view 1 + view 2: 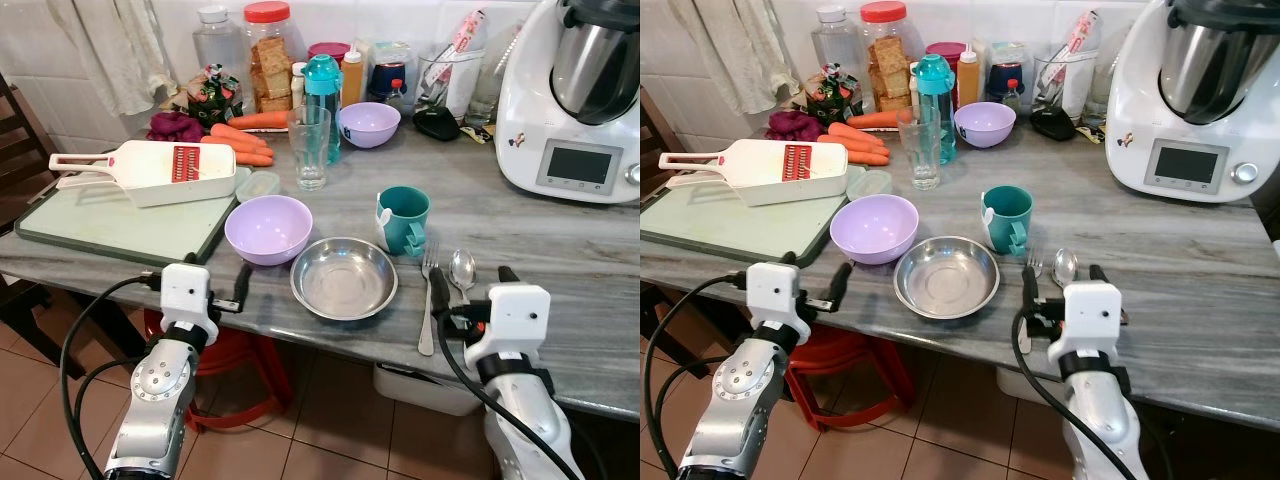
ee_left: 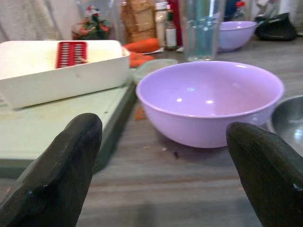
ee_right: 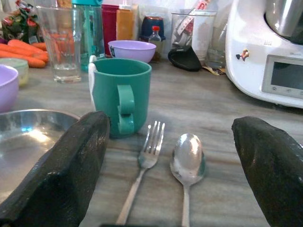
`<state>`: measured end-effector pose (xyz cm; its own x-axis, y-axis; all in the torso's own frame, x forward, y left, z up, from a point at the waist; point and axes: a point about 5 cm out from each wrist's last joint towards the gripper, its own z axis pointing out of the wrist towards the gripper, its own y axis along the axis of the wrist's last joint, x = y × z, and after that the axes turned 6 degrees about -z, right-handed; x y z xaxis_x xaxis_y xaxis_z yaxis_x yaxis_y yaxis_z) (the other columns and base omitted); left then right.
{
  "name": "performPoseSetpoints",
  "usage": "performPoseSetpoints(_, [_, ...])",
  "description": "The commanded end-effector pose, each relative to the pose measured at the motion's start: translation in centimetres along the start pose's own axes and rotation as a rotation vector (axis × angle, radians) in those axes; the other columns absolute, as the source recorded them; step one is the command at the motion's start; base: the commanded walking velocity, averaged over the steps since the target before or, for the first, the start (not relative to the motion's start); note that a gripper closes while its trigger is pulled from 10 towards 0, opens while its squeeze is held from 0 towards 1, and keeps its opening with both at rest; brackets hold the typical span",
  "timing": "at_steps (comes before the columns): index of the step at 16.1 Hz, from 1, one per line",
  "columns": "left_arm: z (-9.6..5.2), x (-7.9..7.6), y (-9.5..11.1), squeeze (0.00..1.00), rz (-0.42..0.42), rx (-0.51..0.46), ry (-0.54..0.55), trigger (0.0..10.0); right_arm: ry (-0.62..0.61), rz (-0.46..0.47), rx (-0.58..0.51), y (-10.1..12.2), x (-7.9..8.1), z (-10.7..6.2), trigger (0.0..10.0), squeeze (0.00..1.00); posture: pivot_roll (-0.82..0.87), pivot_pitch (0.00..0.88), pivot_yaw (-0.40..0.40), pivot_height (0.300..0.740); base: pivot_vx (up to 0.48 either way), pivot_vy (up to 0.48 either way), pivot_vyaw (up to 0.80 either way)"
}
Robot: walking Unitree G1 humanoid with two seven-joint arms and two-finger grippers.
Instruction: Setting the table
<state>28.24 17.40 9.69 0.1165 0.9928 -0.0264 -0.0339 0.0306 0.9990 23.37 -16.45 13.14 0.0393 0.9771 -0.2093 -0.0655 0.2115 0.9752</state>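
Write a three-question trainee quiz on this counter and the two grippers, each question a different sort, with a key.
1. True or false: the fork lies between the steel plate and the spoon.
2. Multiple choice: what does the left gripper face? A) the teal mug B) the near purple bowl C) the glass
3. Fill in: the white slicer rests on the green ______.

Key
1. True.
2. B. It is open and just short of the bowl.
3. Cutting board. The right gripper, also open, points at the fork and spoon, with the teal mug beyond.
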Motion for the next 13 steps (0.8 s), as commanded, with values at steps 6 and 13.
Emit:
performPoseSetpoints(6, [0.0,0.4,0.0,0.00,0.023,-0.019,0.088,10.0,0.078,-0.043,-0.058,1.4,1.2,0.6,10.0,0.00,-0.07,0.000,0.027,0.740,0.000,0.000,0.67])
performPoseSetpoints(13, [0.4,0.9,-0.3,0.00,0.068,-0.003,0.173,10.0,0.107,-0.058,-0.077,1.7,1.4,1.5,10.0,0.00,-0.08,0.000,0.020,0.740,0.000,0.000,0.80])
